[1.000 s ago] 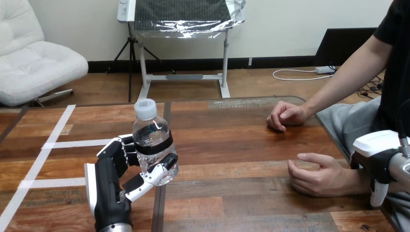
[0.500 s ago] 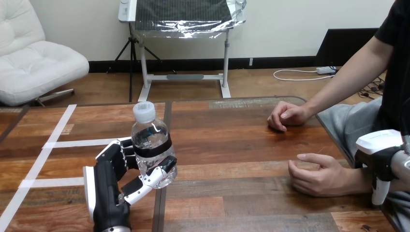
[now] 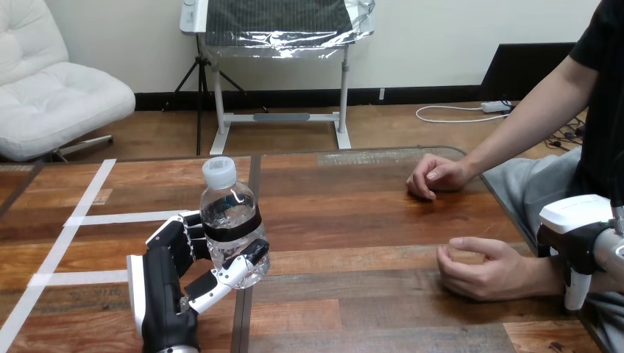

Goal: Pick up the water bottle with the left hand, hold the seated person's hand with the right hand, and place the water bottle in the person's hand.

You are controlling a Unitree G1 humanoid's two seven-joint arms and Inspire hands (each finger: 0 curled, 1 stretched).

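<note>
My left hand [image 3: 165, 294] grips the water bottle [image 3: 229, 220], fingers [image 3: 180, 234] wrapped round it, upright near the bench's [image 3: 368, 220] front-left. Bare wood runs right to the person's nearer hand [image 3: 482, 268] by the right edge. My right hand [image 3: 578, 235] sits beside its wrist, and I can't tell its grip.

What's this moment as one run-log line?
left hand: grips upright water bottle | right hand: by person's wrist | person's near hand: on table, empty

Laboratory-style test bench: wooden table [image 3: 353, 213] marked with white tape lines [image 3: 110, 218] just left of the left hand [image 3: 165, 294]; the hand itself mechanical, black-and-white.
</note>
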